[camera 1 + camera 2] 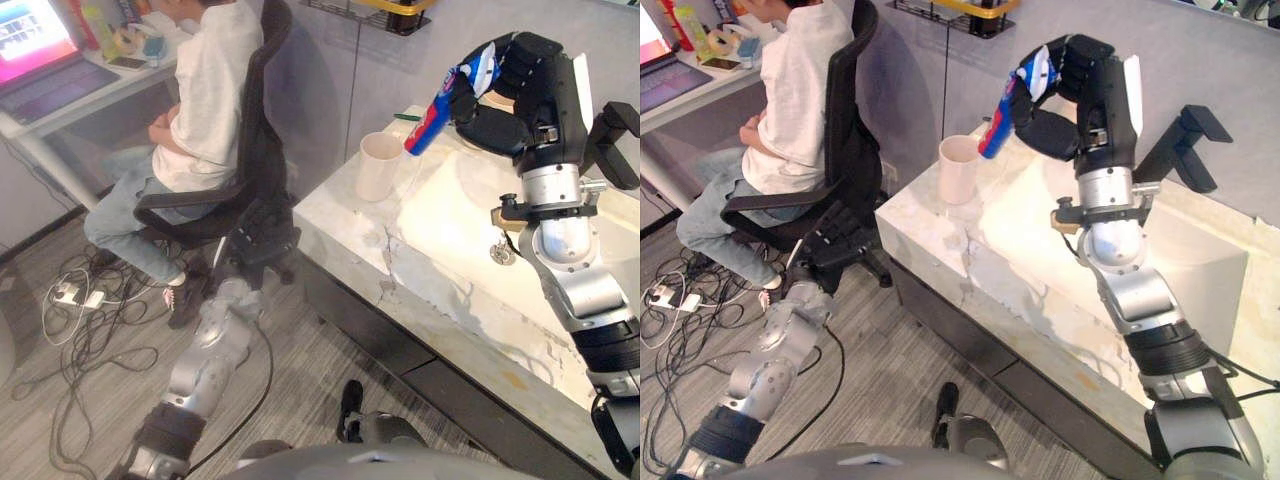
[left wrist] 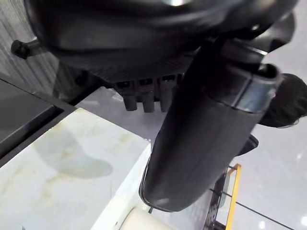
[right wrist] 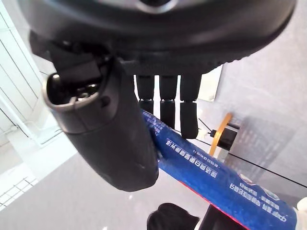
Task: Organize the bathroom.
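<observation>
My right hand (image 1: 520, 90) is raised over the far side of the sink basin (image 1: 450, 215), shut on a blue toothpaste tube (image 1: 432, 115). The tube (image 3: 211, 177) lies pinched between thumb and fingers, and its lower end slants toward a white cup (image 1: 380, 165). That cup (image 1: 958, 168) stands upright on the marble counter (image 1: 340, 215), left of the basin, and the tube's tip hangs just beside its rim. My left hand (image 1: 262, 238) hangs low beside the counter's left end, fingers relaxed and holding nothing.
A person sits in a black office chair (image 1: 255, 150) at a desk with a laptop (image 1: 35, 50), close to the counter's left end. Cables (image 1: 80, 300) sprawl on the floor. A black faucet (image 1: 1185, 145) stands behind the basin. A wire shelf (image 1: 960, 15) hangs on the wall.
</observation>
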